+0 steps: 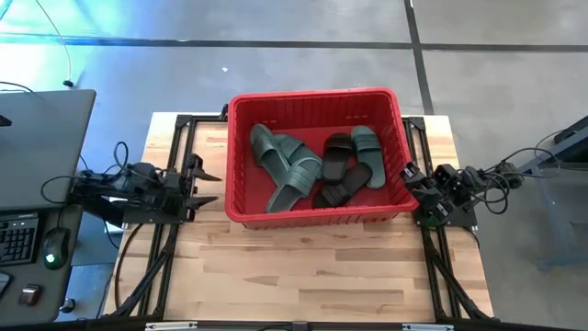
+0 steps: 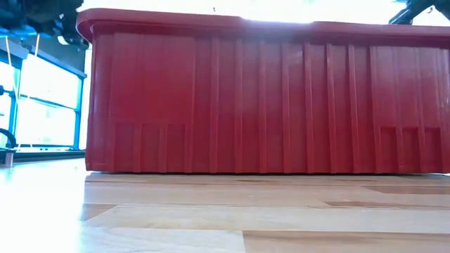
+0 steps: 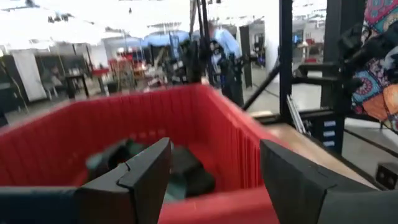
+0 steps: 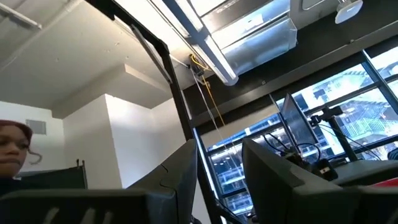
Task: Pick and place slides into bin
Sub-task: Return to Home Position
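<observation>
The red bin (image 1: 241, 156) stands at the middle far part of the wooden table; its ribbed wall (image 2: 267, 98) fills the low view. Inside it lie several slides: dull green ones (image 1: 276, 152) (image 1: 294, 184) (image 1: 366, 147) and two black ones (image 1: 336, 156) (image 1: 342, 190), resting on the bin's floor and partly on each other. My left gripper (image 1: 209, 187) is open and empty just left of the bin, pointing at it; its wrist view (image 3: 214, 180) looks over the bin's rim (image 3: 217, 208) at the slides (image 3: 124, 155). My right gripper (image 1: 413, 191) is open and empty at the bin's right wall, and its wrist view (image 4: 221, 180) looks up at the ceiling.
Black frame rails (image 1: 175, 165) (image 1: 436, 248) run along both table sides. A grey side desk with a keyboard and mouse (image 1: 53, 248) and cables stands at the left. Bare wooden table (image 1: 303, 271) lies near the front. A person (image 4: 9, 149) shows in the room.
</observation>
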Available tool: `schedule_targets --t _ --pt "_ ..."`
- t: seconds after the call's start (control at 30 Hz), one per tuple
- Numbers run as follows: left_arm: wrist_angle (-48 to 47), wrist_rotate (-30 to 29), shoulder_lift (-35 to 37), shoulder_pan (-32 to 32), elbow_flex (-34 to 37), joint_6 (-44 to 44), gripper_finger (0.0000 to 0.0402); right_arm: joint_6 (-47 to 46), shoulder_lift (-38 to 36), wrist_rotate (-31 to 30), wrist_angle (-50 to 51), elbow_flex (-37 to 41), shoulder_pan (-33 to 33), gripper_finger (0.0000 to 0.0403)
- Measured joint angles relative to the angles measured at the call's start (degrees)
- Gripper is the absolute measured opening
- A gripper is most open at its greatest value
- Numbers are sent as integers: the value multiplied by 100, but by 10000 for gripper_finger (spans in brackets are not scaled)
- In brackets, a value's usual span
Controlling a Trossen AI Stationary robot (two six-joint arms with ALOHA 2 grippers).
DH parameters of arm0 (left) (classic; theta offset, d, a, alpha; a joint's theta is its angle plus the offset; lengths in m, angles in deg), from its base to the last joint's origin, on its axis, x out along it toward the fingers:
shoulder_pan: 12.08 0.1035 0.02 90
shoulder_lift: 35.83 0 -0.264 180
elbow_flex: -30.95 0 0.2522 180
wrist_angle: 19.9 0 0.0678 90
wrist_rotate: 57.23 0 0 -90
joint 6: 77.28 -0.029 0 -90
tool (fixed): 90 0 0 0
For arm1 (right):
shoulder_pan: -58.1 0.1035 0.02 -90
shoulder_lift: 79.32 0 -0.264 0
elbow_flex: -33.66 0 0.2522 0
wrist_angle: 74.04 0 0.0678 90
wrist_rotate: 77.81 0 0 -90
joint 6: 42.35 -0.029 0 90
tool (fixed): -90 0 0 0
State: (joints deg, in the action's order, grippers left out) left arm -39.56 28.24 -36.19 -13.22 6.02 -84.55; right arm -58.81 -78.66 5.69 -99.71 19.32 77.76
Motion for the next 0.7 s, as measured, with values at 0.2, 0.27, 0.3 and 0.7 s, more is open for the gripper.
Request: schedule_targets --t 0.2,0.27,0.3,0.7 --pt "10 7 0 1 344 240 230 -60 0 0 104 2 0 119" --pt "1 103 0 2 353 151 230 -151 0 0 108 2 0 119" --pt "5 173 0 0 353 72 230 -148 0 0 108 2 0 119" --pt "-98 247 0 0 353 -195 230 -149 0 0 112 2 0 119"
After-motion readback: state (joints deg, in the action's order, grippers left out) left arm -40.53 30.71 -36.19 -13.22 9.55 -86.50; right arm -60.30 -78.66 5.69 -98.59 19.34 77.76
